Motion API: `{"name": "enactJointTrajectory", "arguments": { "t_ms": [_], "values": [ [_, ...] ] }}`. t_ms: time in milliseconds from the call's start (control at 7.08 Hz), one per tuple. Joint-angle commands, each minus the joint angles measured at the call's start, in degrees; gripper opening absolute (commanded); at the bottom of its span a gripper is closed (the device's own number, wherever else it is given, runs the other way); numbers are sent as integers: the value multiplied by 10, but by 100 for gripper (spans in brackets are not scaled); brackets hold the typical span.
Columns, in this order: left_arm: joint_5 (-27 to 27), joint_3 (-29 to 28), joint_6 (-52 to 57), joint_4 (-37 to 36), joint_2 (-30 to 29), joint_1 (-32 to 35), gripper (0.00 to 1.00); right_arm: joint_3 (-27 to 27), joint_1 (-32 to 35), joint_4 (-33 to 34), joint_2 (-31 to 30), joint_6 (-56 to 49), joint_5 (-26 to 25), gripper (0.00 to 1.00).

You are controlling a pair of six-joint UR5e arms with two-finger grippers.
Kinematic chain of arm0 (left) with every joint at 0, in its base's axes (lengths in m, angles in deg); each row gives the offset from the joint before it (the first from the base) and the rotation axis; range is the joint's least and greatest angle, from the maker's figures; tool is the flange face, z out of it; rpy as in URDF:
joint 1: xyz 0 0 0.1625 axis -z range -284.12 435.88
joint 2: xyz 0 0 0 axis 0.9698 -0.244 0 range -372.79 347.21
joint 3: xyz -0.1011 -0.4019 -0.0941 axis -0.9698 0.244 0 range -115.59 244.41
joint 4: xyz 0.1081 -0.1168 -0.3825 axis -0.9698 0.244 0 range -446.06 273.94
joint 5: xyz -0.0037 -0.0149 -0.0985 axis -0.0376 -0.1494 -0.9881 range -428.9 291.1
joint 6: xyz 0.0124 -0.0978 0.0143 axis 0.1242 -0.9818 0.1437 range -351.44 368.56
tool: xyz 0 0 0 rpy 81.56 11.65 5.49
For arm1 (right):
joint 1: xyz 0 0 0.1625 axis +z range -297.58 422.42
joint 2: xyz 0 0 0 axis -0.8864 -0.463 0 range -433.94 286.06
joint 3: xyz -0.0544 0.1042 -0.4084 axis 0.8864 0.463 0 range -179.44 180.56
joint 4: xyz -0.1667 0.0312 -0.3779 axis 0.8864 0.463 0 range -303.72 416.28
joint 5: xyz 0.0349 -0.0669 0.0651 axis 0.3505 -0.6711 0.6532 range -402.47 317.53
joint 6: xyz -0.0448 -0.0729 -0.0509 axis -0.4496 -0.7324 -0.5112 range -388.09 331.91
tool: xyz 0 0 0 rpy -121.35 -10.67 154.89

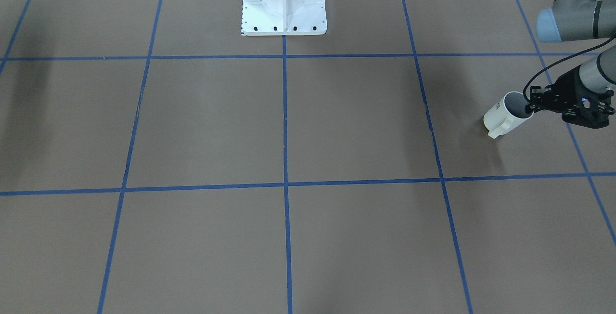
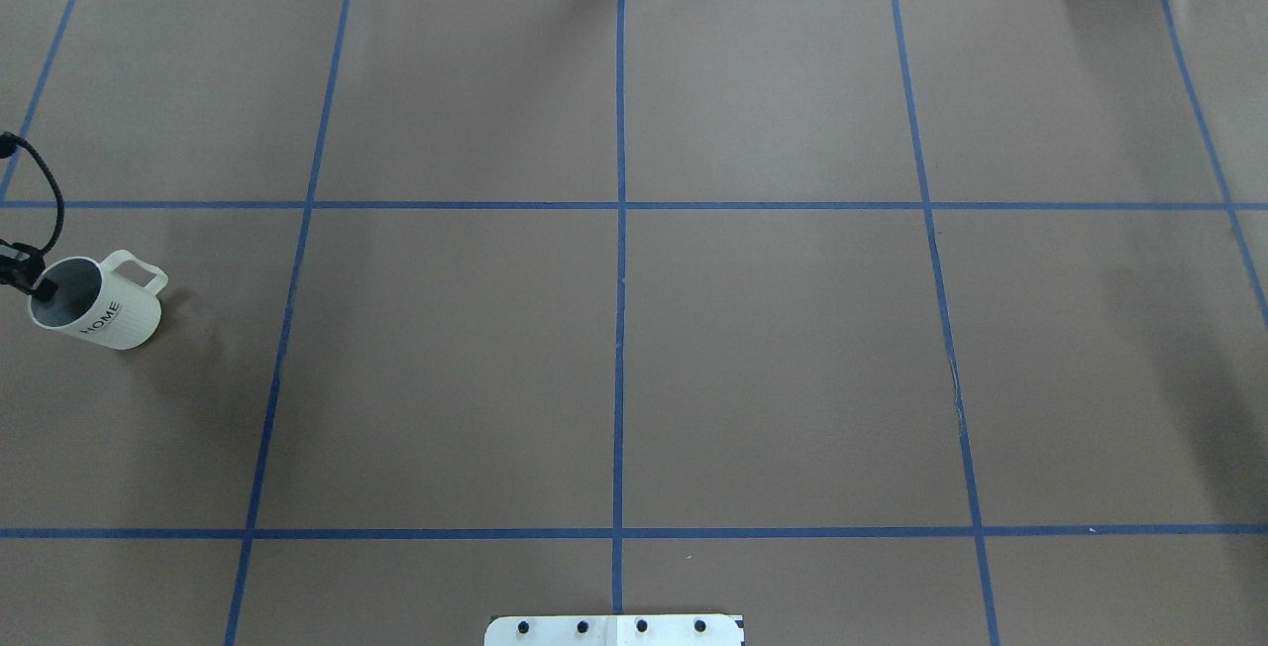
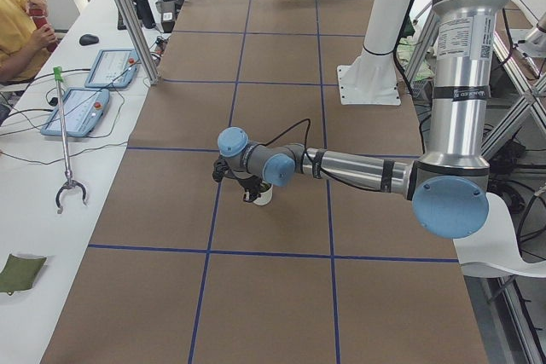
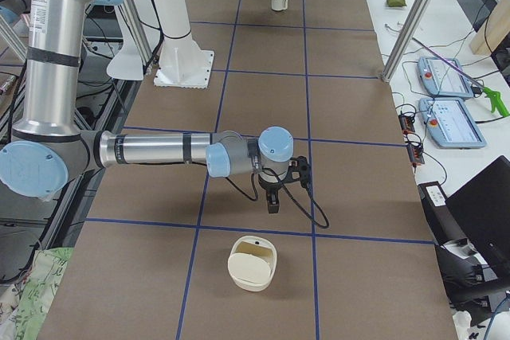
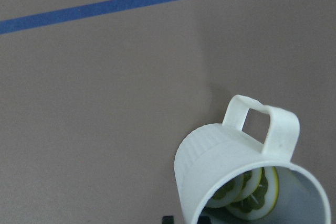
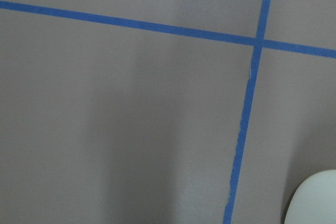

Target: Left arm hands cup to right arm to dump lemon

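The cream-white cup (image 2: 104, 309) with dark "HOME" lettering is at the table's far left in the overhead view. My left gripper (image 2: 38, 286) is shut on its rim, opposite the blocky handle. The cup also shows in the front-facing view (image 1: 503, 115), where it tilts and seems to hang just above the table from the left gripper (image 1: 531, 107). In the left wrist view the cup (image 5: 220, 156) holds yellow-green lemon slices (image 5: 254, 196) inside. My right gripper (image 4: 272, 203) shows in the exterior right view, pointing down over the table; I cannot tell whether it is open or shut.
A cream oval container (image 4: 253, 264) sits on the table near the right gripper; its edge shows in the right wrist view (image 6: 315, 198). The white robot base (image 1: 284, 3) stands at the table's middle edge. Blue tape lines grid the brown table (image 2: 773, 359).
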Motion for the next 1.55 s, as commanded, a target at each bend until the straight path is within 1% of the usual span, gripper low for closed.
{"name": "enactJointTrajectory", "arguments": {
  "t_ms": [0,141,283,424,565,707,848,989,1130,1272,1413],
  "values": [
    [-10,37,-70,-24,-32,1,0,3,0,-39,7,2,1,100],
    [-15,70,-101,-83,-69,1,0,30,0,-78,7,3,2,100],
    [-16,98,-132,-130,-107,1,0,38,0,-136,5,5,2,100],
    [-16,109,-218,-142,-152,1,0,47,0,-203,8,4,2,100],
    [-15,109,-312,-143,-200,-6,0,49,0,-275,0,32,2,100],
    [-11,106,-398,-144,-236,-41,0,54,-6,-330,3,75,1,100],
    [-9,100,-492,-144,-271,-69,0,54,-22,-359,10,124,-1,100],
    [-9,93,-536,-144,-302,-92,0,54,-55,-371,38,169,-11,100],
    [-8,68,-601,-145,-349,-117,0,53,-79,-382,61,206,-22,100],
    [3,52,-660,-151,-387,-125,0,50,-86,-410,72,236,-46,100],
    [30,45,-708,-166,-410,-145,0,47,-109,-442,84,284,-84,100]
  ]
}}
